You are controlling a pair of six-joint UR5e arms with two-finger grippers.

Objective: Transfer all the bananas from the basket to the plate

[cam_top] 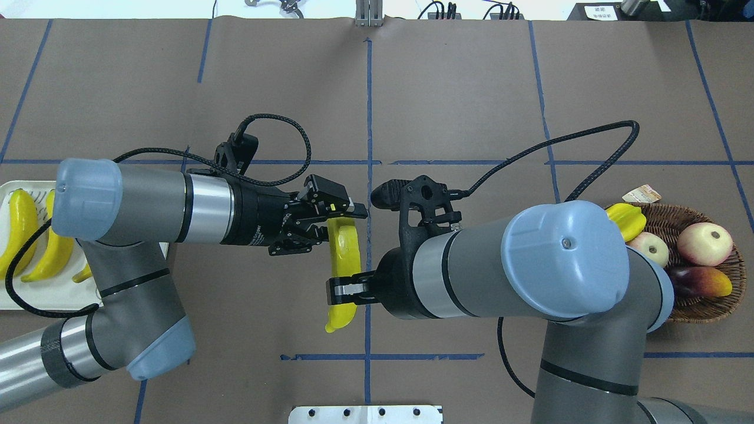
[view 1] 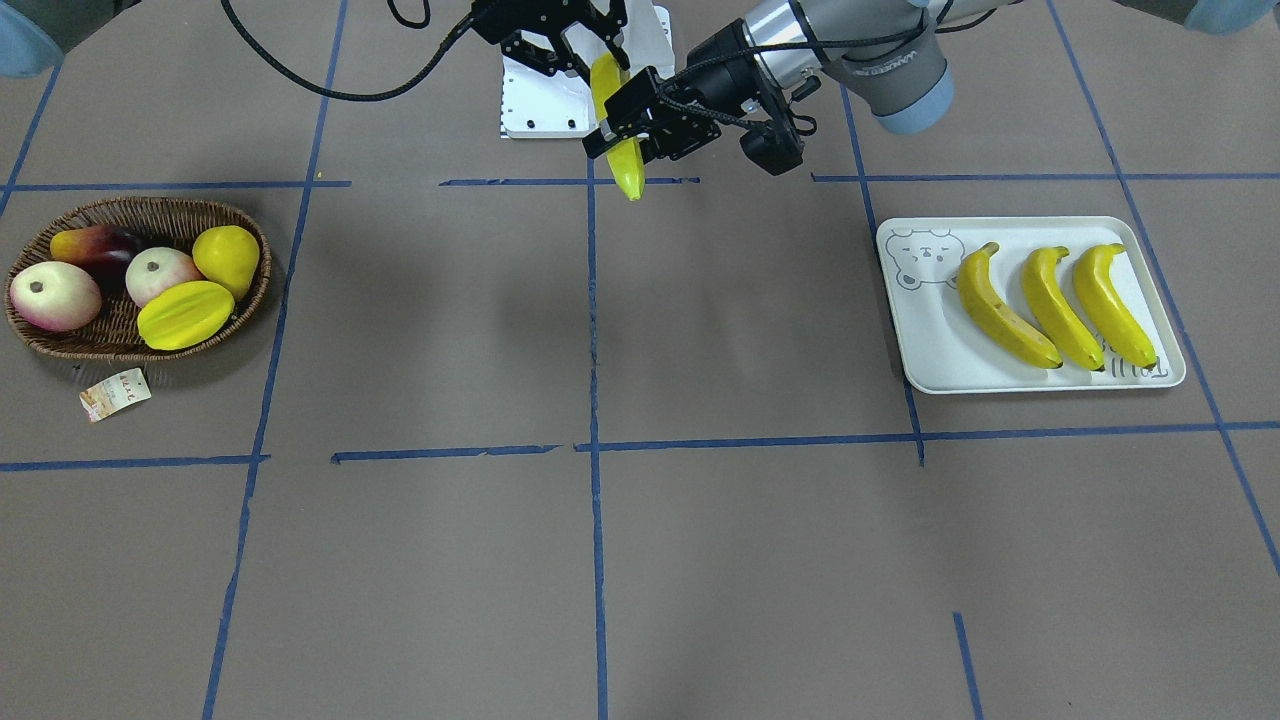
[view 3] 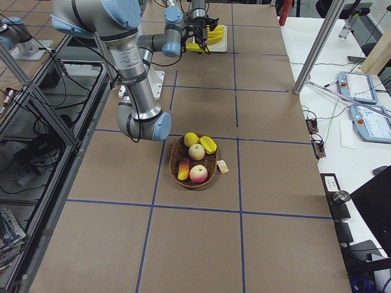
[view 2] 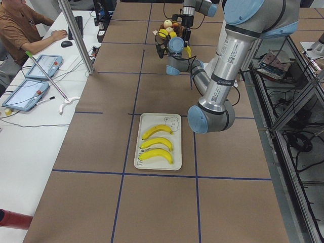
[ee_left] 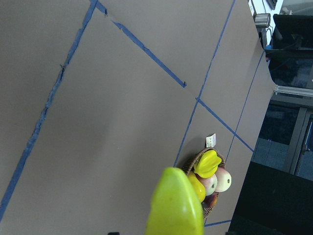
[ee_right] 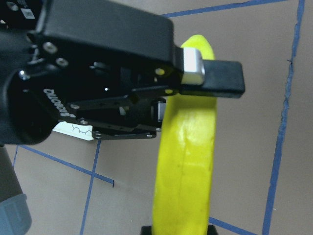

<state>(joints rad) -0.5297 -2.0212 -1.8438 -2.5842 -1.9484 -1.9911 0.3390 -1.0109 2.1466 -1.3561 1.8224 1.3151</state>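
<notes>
One banana (view 1: 628,172) hangs in the air over the table's middle, between both grippers. My right gripper (cam_top: 344,292) is shut on its lower part in the overhead view. My left gripper (cam_top: 337,222) is closing on its other end; the right wrist view shows one of its fingers (ee_right: 215,83) across the banana (ee_right: 188,156). Three bananas (view 1: 1005,310) lie side by side on the off-white plate (view 1: 930,345). The wicker basket (view 1: 60,347) holds no banana that I can see.
The basket holds a starfruit (view 1: 185,313), a yellow pear-like fruit (view 1: 227,258), two apples and a dark mango; its paper tag (view 1: 115,393) lies in front. A white base plate (view 1: 540,100) sits by the robot. Blue tape lines cross the brown table.
</notes>
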